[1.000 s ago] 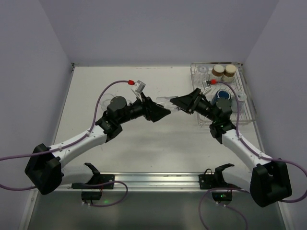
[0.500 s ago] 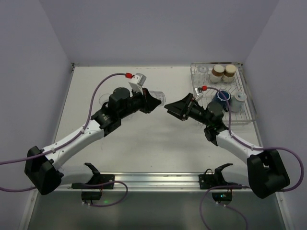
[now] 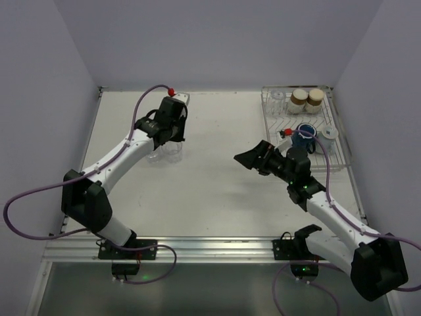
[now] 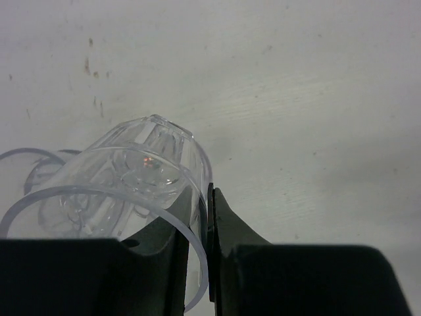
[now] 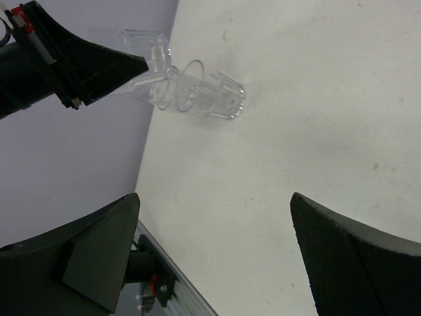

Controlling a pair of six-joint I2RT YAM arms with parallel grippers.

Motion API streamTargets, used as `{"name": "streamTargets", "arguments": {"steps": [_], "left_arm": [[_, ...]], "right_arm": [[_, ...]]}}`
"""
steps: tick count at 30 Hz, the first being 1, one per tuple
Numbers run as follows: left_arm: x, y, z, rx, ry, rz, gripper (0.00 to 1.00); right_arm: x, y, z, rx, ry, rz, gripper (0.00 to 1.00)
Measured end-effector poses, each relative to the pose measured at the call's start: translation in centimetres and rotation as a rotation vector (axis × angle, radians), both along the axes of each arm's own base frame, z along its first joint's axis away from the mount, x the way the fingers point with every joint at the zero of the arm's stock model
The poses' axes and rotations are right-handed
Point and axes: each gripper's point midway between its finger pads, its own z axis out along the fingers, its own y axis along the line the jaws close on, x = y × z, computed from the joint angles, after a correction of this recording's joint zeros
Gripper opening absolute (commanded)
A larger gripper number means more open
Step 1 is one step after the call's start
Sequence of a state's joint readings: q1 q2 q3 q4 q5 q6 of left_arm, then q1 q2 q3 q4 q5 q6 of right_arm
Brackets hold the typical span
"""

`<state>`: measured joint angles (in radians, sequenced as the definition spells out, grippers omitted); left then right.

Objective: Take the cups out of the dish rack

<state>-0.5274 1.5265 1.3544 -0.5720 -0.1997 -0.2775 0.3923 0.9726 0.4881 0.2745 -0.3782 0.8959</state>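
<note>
My left gripper (image 4: 209, 227) is shut on the wall of a clear glass tumbler (image 4: 135, 174), one finger inside the rim and one outside. In the top view the left gripper (image 3: 172, 137) holds the tumbler (image 3: 173, 153) low at the far left of the table, beside another clear tumbler (image 3: 156, 154). My right gripper (image 3: 252, 158) stands wide open and empty at mid-table, left of the dish rack (image 3: 271, 125). The rack holds two cream cups (image 3: 299, 99) (image 3: 315, 99), a dark blue mug (image 3: 304, 135) and a clear tumbler (image 3: 328, 134).
Rims of more clear tumblers (image 4: 29, 164) show left of the held one. The right wrist view shows the left gripper (image 5: 135, 64) and the tumbler group (image 5: 210, 102) near the left wall. The rail (image 3: 210, 247) runs along the near edge.
The tumbler passed from the right gripper to the left at mid-table. The left arm swung it to the far left, beside the other tumblers. The right gripper opened and moved down.
</note>
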Motion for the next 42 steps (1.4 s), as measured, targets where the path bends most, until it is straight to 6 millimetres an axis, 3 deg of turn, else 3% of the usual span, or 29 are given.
{"name": "streamTargets", "arguments": {"steps": [3,6,17,25,26,30,34,38,42], "left_arm": [[0.0,2.0,-2.8,0.087,0.091,0.034,0.00],[-0.1,2.3,-4.3,0.131,0.142,0.030,0.00],[-0.2,2.0,-4.9,0.146,0.191,0.009,0.00],[-0.8,1.8,-6.9,0.163,0.264,-0.009,0.04],[-0.9,1.8,-7.1,0.166,0.273,-0.010,0.06],[-1.1,1.8,-7.7,0.176,0.295,-0.014,0.32],[-0.9,1.9,-7.4,0.185,0.285,-0.016,0.49],[-0.5,1.8,-6.9,0.183,0.269,-0.015,0.68],[-0.4,1.9,-6.7,0.183,0.259,-0.012,0.82]], "right_arm": [[0.1,-0.6,-1.3,-0.055,0.020,-0.020,0.99],[0.1,-0.9,-2.1,-0.091,0.028,-0.030,0.99],[0.2,-1.0,-3.5,-0.130,0.054,-0.024,0.99],[0.3,-1.1,-3.6,-0.137,0.051,-0.026,0.99],[0.3,-1.1,-3.5,-0.137,0.050,-0.026,0.99],[0.4,-1.2,-3.4,-0.138,0.046,-0.037,0.99],[0.8,-1.6,-3.0,-0.152,0.041,-0.065,0.99],[1.4,-2.5,-1.6,-0.188,0.010,-0.116,0.99],[2.4,-3.9,0.2,-0.250,-0.038,-0.183,0.93]]}}
